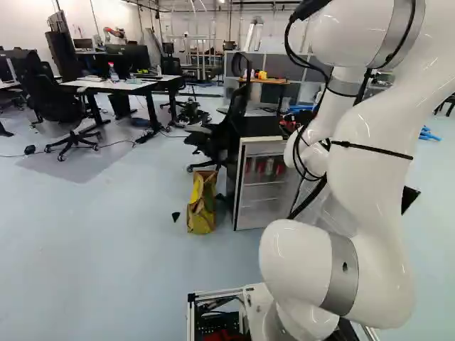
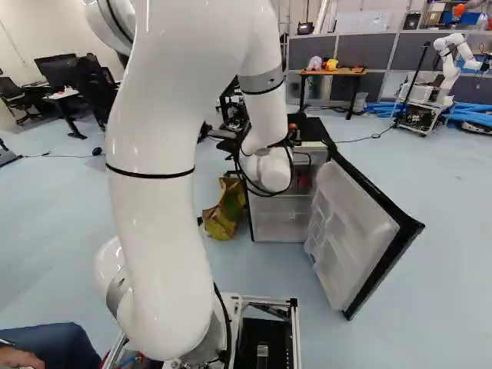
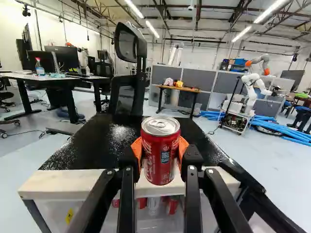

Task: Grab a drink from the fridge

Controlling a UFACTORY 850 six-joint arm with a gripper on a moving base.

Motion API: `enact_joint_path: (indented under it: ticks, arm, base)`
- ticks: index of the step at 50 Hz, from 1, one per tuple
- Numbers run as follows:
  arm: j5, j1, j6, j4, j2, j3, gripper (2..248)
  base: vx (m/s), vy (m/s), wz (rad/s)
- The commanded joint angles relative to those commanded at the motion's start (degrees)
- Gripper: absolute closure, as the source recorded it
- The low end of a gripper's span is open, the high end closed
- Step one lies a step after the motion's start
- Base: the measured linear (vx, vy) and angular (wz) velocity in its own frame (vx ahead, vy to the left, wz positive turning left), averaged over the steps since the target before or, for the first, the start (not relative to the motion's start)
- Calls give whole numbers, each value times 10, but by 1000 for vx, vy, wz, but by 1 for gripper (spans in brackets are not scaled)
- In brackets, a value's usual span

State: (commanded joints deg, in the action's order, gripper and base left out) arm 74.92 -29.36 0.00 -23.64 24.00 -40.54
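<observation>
Red can (image 3: pixel 160 158) held between jaws (image 1: pixel 289 123) — near speckled black fridge top (image 3: pixel 99 145); desks (image 3: pixel 19 76), grey partitions (image 3: pixel 225 83) beyond

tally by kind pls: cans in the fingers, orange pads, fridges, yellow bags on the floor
held can: 1
orange pads: 2
fridge: 1
yellow bag: 1
total: 5

Pale blue floor (image 1: pixel 106 249) carries open fridge (image 1: pixel 257 128), yellow bag (image 1: pixel 201 209) beside it.
</observation>
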Motion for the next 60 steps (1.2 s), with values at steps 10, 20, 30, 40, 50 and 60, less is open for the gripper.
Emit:
enact_joint_path:
  ticks: [10,20,30,40,50,60]
  arm:
    - [-14,7,0,0,6,-24,156]
    - [-41,13,0,0,14,-49,156]
    - [-74,19,0,0,21,-74,156]
    - [-110,24,0,0,29,-99,156]
    - [-146,29,0,0,37,-124,156]
    - [-183,35,0,0,45,-149,156]
  base:
    - [0,0,0]
    - [0,0,0]
    - [0,0,0]
    - [0,0,0]
    - [0,0,0]
    - [0,0,0]
